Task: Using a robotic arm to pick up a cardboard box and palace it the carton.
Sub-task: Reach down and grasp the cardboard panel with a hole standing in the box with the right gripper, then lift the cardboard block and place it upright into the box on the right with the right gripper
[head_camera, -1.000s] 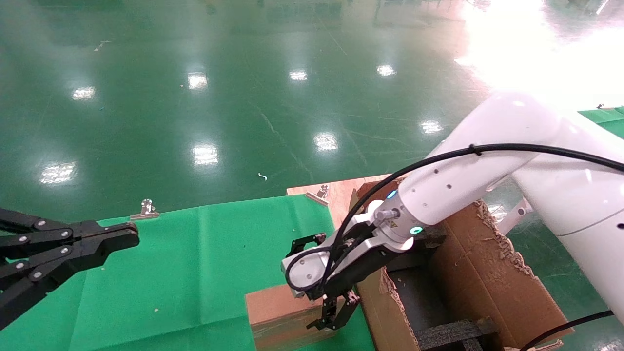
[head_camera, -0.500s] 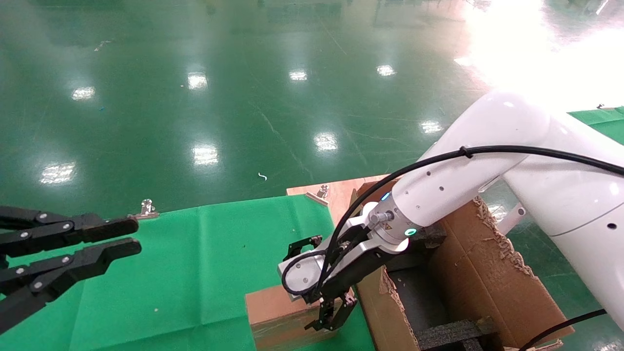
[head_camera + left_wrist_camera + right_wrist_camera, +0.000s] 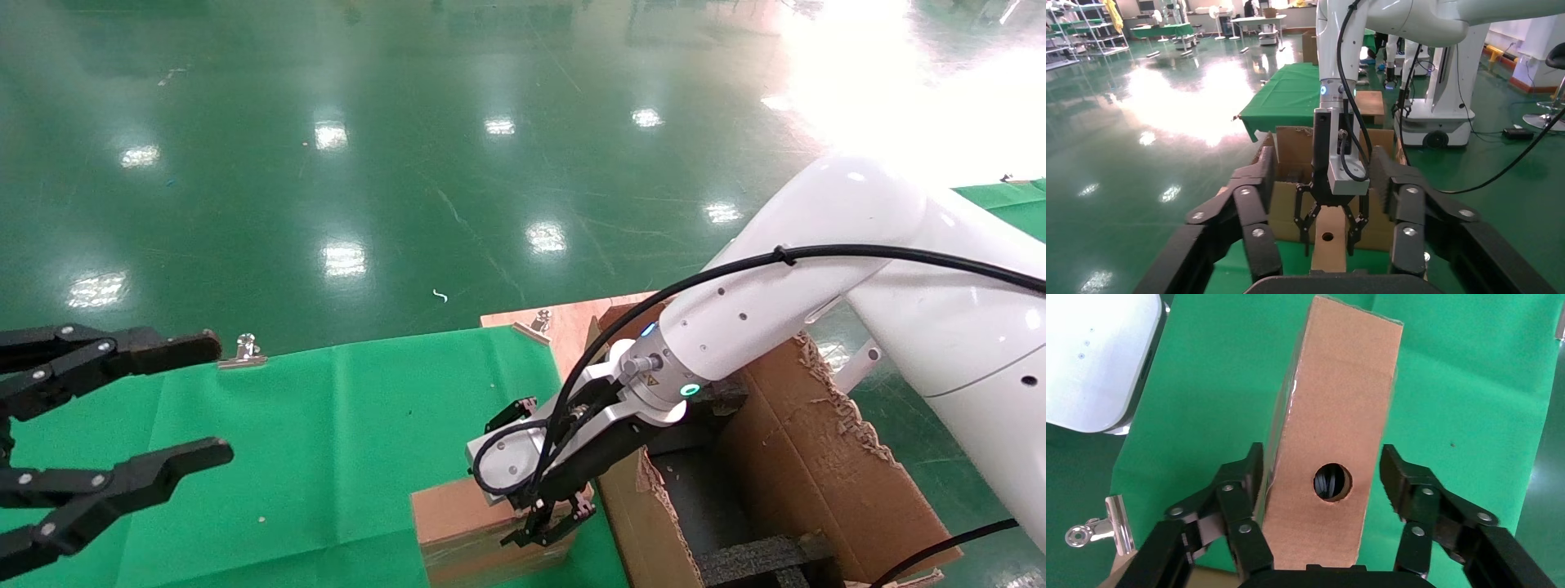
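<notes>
The right tool (image 3: 546, 523) has dropped lower, its fingers open astride the box (image 3: 1333, 435) on the bench (image 3: 327, 425) beside the carton (image 3: 817, 474), nothing gripped yet; the left tool (image 3: 114, 416) has spread wide.

The left gripper (image 3: 208, 400) has spread its fingers wide, and the right gripper (image 3: 546, 523) has sunk around the cardboard box (image 3: 462, 523).
</notes>
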### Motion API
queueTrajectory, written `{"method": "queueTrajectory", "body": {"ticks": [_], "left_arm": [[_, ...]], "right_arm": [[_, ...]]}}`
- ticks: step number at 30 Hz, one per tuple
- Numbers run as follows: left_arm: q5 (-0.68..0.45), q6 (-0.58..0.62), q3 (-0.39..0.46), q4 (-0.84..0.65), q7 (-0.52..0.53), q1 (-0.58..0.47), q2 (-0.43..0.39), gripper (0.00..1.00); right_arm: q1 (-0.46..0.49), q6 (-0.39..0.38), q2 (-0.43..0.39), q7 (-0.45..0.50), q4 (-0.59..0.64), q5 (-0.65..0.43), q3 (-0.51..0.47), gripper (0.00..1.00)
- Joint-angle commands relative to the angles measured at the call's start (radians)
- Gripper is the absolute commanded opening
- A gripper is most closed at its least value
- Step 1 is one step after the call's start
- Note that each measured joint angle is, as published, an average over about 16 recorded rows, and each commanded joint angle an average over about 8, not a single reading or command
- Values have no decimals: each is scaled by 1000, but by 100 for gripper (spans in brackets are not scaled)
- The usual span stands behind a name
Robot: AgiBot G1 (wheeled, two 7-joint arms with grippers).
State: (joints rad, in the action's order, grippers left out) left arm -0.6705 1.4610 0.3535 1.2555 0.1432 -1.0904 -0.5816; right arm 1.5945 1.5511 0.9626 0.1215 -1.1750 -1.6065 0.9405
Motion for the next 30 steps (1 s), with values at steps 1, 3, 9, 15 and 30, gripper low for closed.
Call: {"method": "queueTrajectory", "body": {"ticks": [1, 3, 9, 15, 30], "left_arm": [[0, 0, 0, 0, 0, 0, 0, 100], [0, 0, 0, 0, 0, 0, 0, 100], [0, 0, 0, 0, 0, 0, 0, 100], [0, 0, 0, 0, 0, 0, 0, 100], [0, 0, 0, 0, 0, 0, 0, 100]], "right_arm": [[0, 0, 0, 0, 0, 1, -1, 0], [-1, 0, -1, 0, 0, 1, -1, 0], [-1, 1, -1, 0, -1, 2, -1, 0], [5, -1, -4, 1, 3, 5, -5, 0], [297, 33, -17, -142, 244, 88, -24, 0]]}}
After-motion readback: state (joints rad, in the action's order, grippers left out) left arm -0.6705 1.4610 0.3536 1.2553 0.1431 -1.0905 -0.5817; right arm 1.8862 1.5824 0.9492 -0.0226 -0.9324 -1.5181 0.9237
